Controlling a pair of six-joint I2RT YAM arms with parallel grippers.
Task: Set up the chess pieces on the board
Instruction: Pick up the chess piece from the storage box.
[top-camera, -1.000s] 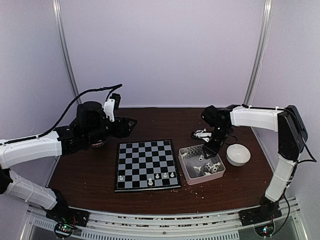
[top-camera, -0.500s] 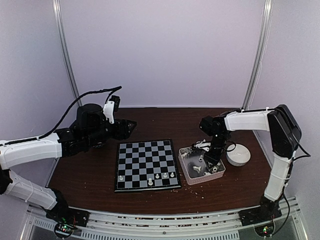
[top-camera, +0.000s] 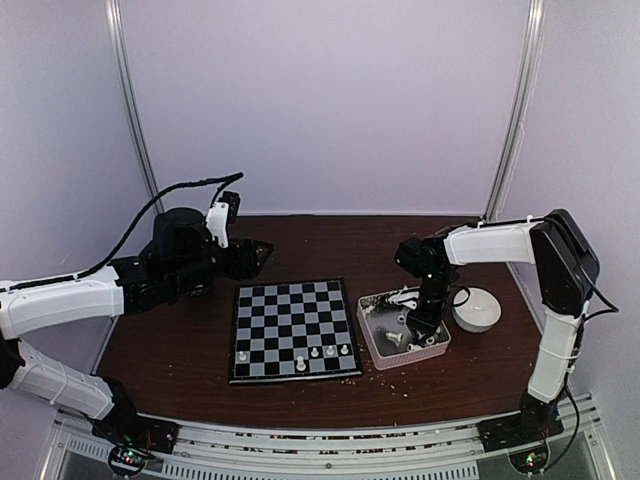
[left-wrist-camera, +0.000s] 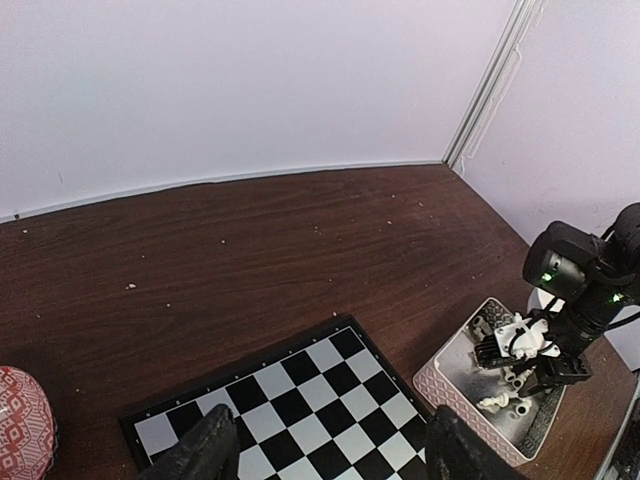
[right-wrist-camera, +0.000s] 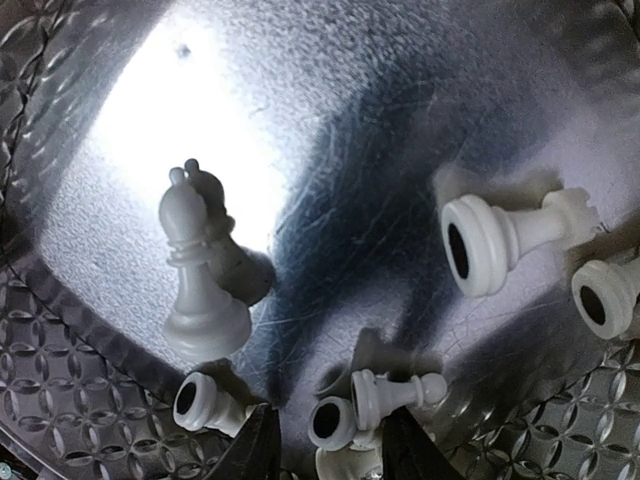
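Currently the right gripper sits low in the clear tray, right of centre in the overhead view, jaws narrowly parted and empty over two close-lying pawns; closing here could pinch both, or knock the lying bishop at the wrist view's left. A pawn grabbed lying down may topple on the chessboard, centre frame, where few white pieces stand; the left gripper hangs wide, empty.

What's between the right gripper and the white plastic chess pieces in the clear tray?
Nothing visible. The right gripper is inside the clear rectangular plastic tray, jaws apart, with a lying white plastic pawn just ahead between them; neighbouring pieces lie off to the sides.
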